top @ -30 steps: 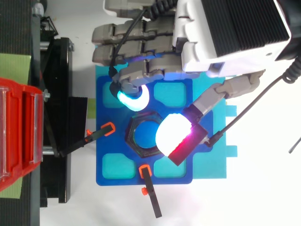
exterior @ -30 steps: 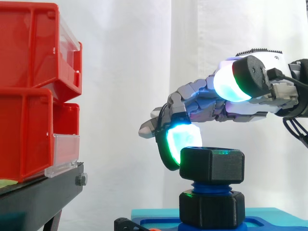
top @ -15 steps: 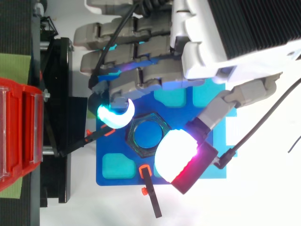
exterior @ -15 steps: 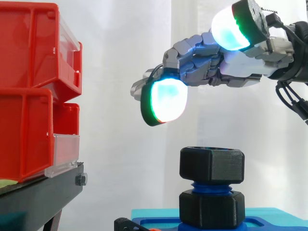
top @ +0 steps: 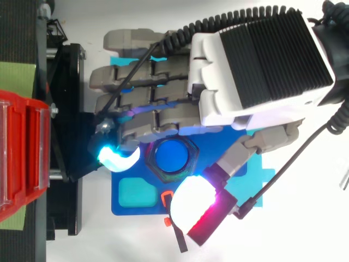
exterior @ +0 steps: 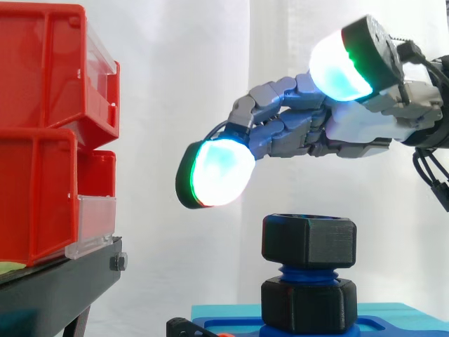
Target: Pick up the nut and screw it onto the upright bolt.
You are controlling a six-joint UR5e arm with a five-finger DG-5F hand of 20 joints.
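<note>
Hand (exterior: 302, 130): we are seeing it hovering, fingers loosely spread, gripping nothing | flat blue plastic fixture plate (top: 131, 208) is lying beneath | black hexagonal plastic nut (exterior: 309, 241) is sitting atop the upright blue threaded bolt (exterior: 307, 272), below the glowing fingertips, untouched.

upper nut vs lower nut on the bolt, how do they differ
The upper nut sits at the top of the blue bolt; the lower nut sits at its foot, on the blue base. The upper nut has open air above it, below the hand; the lower nut has bare thread and the upper nut over it. Both are black, six-sided and about equally wide, and the hand touches neither.
</note>
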